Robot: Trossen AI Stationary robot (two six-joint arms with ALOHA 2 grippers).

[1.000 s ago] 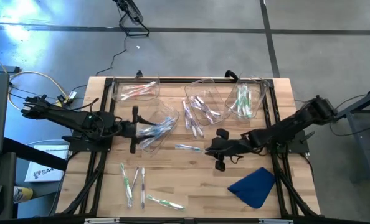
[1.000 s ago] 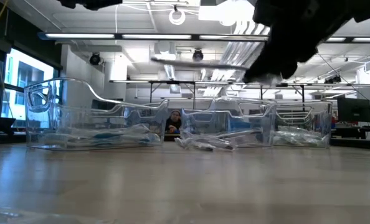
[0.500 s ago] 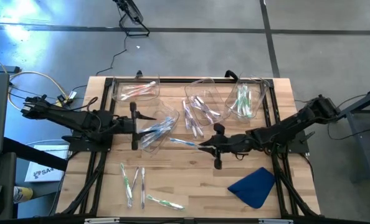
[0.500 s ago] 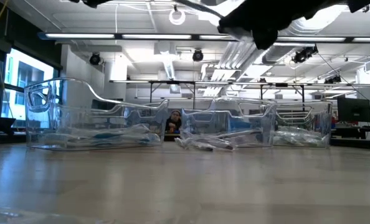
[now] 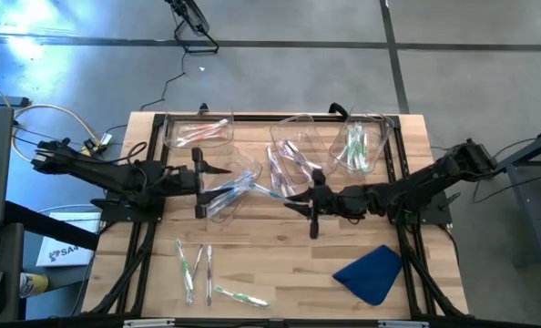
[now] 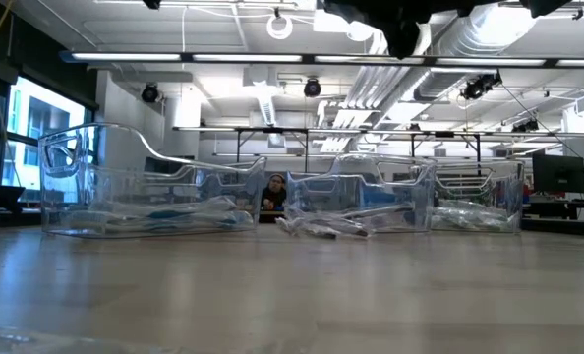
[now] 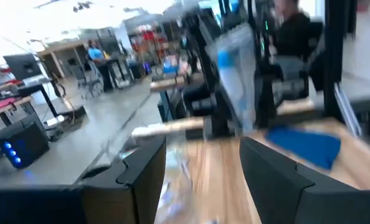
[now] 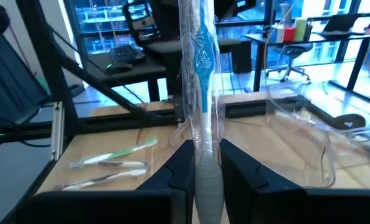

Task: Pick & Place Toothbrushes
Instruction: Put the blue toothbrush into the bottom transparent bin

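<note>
My right gripper (image 5: 295, 200) hangs over the middle of the table, pointing level toward the left, shut on a blue toothbrush (image 5: 269, 192) in a clear wrapper. The brush sticks out toward a clear bin (image 5: 231, 188) that holds blue toothbrushes and rests on the table. My left gripper (image 5: 199, 182) stands open and level at that bin's left end, above the table. In the left wrist view the held toothbrush and the table show between its fingers. More toothbrushes (image 5: 194, 262) lie loose near the front left. My right gripper pinches the wrapped toothbrush by its whitish handle end (image 8: 207, 169) between its two fingers (image 8: 180, 174). The fingers come level from the table's right and lie along the brush. The brush is lifted clear of the table, and its blue part (image 8: 200, 50) points straight out ahead.
Three more clear bins stand along the far edge, with pink (image 5: 198, 133), purple (image 5: 298, 148) and green (image 5: 356, 144) brushes. Several brushes (image 5: 280, 178) lie beside the purple bin. A blue cloth (image 5: 371, 273) lies at the front right. A person (image 6: 272, 192) sits beyond the table.
My right gripper has risen and gone toward the far left, toward the bin of blue brushes. It has tipped from slanting down to level. The blue toothbrush, which was already held clear of the table a second ago, is lifted higher.
</note>
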